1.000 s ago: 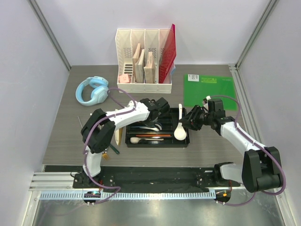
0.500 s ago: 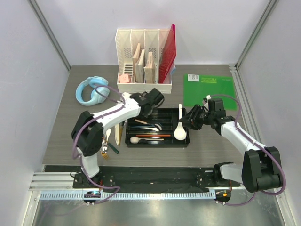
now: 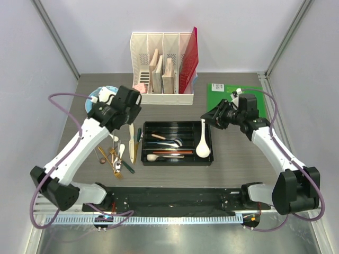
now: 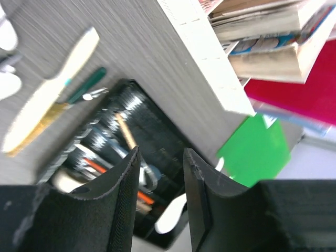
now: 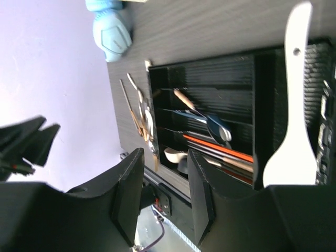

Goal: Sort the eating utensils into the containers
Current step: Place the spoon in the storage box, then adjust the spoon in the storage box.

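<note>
Blue headphones (image 5: pixel 113 37) mostly hidden under left arm in top view, toward far-left corner of desk (image 3: pixel 238 159). Pieces inside black tray (image 3: pixel 144 143) blurred in wrist views. Left tool (image 4: pixel 160 199) half parted, empty, near loose utensils (image 3: pixel 119 153) left of tray. Right tool (image 5: pixel 164 194) half parted, empty, by tray's far-right corner; white soup spoon (image 3: pixel 203 145) in rightmost compartment.

Left tool (image 4: pixel 161 157): both dark fingers (image 4: pixel 118 199) stand apart with nothing between them, above the grey desk (image 4: pixel 131 42).

Black tray (image 4: pixel 157 134) lies beyond the fingertips. It holds a wooden-handled piece (image 4: pixel 125 131), orange chopsticks (image 4: pixel 94 167) and a white spoon (image 4: pixel 169 214).

On bare desk beside the tray: cream-handled utensil (image 4: pixel 50 97), with a green-handled piece (image 4: pixel 86 85) just beside it.

White file organizer (image 4: pixel 205 58) stands past the tray, a green sheet (image 4: pixel 257 149) next to it.
</note>
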### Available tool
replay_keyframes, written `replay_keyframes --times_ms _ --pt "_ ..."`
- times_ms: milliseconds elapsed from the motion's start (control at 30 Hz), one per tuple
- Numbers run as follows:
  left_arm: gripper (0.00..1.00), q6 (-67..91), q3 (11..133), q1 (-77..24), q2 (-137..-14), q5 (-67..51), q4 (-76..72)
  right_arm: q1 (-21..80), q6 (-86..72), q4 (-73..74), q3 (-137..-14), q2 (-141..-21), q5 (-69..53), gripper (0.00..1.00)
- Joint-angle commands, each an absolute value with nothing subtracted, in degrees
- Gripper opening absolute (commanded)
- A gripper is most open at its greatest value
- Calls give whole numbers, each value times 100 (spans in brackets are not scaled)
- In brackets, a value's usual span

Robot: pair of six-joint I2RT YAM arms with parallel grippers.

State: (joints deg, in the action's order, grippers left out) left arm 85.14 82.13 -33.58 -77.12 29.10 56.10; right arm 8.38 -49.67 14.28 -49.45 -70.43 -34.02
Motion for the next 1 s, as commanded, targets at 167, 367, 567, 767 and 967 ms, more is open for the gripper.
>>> replay_keyframes --times_ms 167,367,567,767,967 --pt "38 6671 8000 -3313 -6892 2374 6697 1482 -4597 1889 -6792 -8119 -3340 41" --pt "38 6495 6962 -3313 -6145 1968 6126 2557 -3508 3216 -8647 -9762 -2945 43" --pt "39 6091 7074 -3305 -6152 2364 6485 3032 -2814 4094 -9202 -10537 -2566 50" --pt "39 5950 6900 -3305 -6363 2268 6425 3594 -2268 4264 -9193 -11109 -2330 50" --pt "39 5941 6785 -3305 -6504 2162 6346 3981 -2039 4192 -9272 -11434 -2242 50"
